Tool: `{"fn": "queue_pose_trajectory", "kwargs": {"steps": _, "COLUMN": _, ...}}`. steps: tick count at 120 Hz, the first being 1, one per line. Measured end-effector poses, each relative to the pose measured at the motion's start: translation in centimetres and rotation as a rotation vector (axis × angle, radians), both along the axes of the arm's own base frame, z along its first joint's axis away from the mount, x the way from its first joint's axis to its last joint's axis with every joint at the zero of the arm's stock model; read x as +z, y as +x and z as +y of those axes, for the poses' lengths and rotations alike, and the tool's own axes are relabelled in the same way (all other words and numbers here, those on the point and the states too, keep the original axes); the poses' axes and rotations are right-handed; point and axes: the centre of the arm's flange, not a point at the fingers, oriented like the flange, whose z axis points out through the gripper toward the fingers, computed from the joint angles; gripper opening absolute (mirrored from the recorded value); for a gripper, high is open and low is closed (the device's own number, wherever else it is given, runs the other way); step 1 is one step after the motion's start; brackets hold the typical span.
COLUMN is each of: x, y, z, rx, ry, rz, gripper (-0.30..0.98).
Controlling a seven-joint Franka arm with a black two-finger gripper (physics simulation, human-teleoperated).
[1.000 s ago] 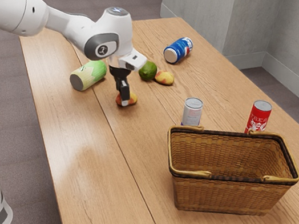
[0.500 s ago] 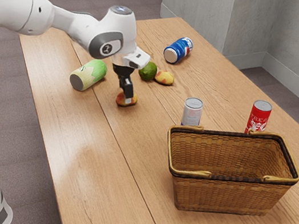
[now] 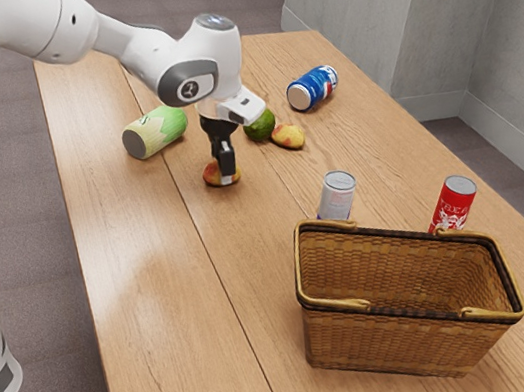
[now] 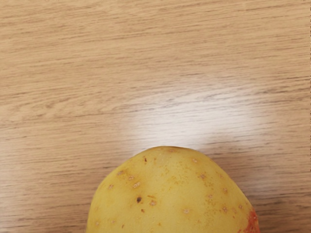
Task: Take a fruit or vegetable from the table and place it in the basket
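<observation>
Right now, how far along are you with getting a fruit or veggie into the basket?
Reaching looks done: my gripper is down at the red-and-yellow fruit. I can't tell whether it's gripped. Lifting, carrying and releasing remain, since the fruit sits low at the table, well away from the basket.

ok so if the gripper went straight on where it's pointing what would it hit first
Probably the yellow and red fruit, right under the gripper. They overlap in the exterior view, so I can't tell if they already touch.
</observation>
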Motion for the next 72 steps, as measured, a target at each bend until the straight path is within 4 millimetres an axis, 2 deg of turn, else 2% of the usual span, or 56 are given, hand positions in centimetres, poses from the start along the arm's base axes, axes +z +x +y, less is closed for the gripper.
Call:
{"fn": "queue_pose_trajectory", "kwargs": {"steps": 62, "x": -0.81, "y": 0.42, "z": -0.04, "rx": -0.001, "ry": 0.003, "rz": -0.011, "gripper": 0.68}}
{"fn": "queue_pose_trajectory", "kwargs": {"steps": 72, "x": -0.85, "y": 0.41, "z": -0.05, "rx": 0.009, "ry": -0.007, "rz": -0.015, "gripper": 0.52}}
